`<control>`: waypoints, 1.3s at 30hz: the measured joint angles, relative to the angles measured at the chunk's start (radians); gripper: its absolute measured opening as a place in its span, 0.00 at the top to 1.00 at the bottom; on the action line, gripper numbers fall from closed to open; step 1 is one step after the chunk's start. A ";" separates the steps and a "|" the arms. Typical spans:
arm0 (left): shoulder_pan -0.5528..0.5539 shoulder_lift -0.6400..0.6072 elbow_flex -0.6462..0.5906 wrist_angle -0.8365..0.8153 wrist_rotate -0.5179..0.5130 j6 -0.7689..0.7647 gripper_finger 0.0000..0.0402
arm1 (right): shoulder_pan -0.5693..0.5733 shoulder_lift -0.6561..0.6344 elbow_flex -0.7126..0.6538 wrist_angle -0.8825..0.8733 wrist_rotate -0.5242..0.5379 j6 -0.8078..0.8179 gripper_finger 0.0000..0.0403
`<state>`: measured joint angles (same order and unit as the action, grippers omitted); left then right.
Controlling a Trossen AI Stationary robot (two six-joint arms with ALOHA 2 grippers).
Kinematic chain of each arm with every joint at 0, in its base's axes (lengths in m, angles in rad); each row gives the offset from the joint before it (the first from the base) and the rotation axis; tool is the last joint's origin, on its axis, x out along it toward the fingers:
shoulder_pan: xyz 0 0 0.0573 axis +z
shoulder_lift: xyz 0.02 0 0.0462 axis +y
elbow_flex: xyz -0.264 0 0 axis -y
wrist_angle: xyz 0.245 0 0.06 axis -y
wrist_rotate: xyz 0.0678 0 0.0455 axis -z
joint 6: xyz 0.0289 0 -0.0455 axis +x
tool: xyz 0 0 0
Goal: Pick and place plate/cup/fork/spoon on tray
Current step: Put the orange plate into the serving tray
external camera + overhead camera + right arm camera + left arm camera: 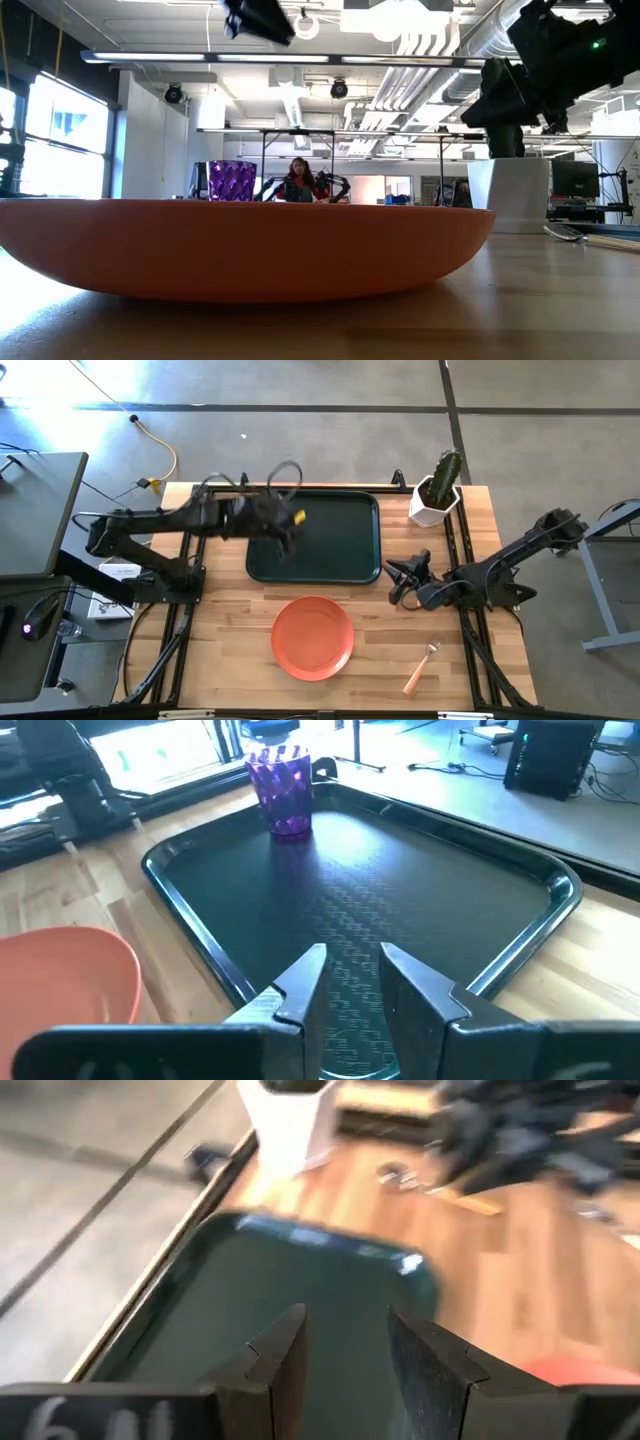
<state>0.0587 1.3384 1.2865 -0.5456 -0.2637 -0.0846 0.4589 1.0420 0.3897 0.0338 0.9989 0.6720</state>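
A wooden table is seen from above, with a dark green tray [330, 555] set at its far middle. The left gripper [287, 530] is held over the tray's left part, its fingers [283, 1355] parted with nothing between them. The purple cup [281, 792] stands upright inside the tray, near a corner; in the overhead view it is hidden under the left arm. The right gripper [398, 582] is placed just beside the tray's right near corner, well above the wood, its fingers [297, 982] also apart and empty. The orange plate [312, 637] lies flat on the table in front of the tray, apart from it. The fork [422, 667] lies on the wood to the right of the plate, tines pointing away. A potted cactus [438, 488] stands beyond the tray's right end. The spoon cannot be made out.
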 joint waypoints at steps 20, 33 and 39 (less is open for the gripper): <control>-0.105 0.226 -0.001 0.195 -0.098 -0.039 0.68 | -0.001 0.000 0.000 0.001 -0.005 0.000 0.80; -0.082 0.230 0.000 0.219 -0.089 0.036 0.68 | -0.001 0.000 0.000 -0.016 -0.039 0.000 0.80; -0.061 0.230 0.000 0.296 -0.114 0.044 0.68 | -0.001 0.000 0.000 -0.016 -0.041 0.007 0.80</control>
<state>-0.0021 1.5681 1.2865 -0.2500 -0.3776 -0.0410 0.4583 1.0420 0.3893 0.0181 0.9581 0.6792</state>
